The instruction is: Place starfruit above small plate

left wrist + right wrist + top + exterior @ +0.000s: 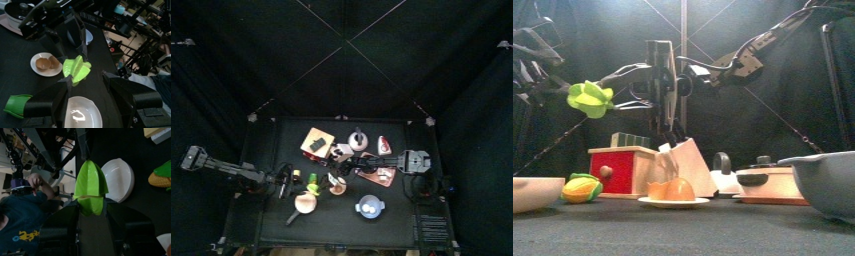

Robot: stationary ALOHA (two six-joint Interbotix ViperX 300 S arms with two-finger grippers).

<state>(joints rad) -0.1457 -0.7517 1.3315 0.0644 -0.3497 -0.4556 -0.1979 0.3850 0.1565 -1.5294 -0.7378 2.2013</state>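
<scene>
Starfruit [76, 68] pinched between the right gripper's jaws, left gripper [85, 85] open | front view: airborne | left wrist view: small plate [45, 63] beyond

Top view: straight down from high above, bench [265, 215] small at centre. Front view: level across from the bench [673, 232] edge, close to the objects. Wrist views: close along each claw, both sharing the starfruit [76, 69] with the front.
</scene>
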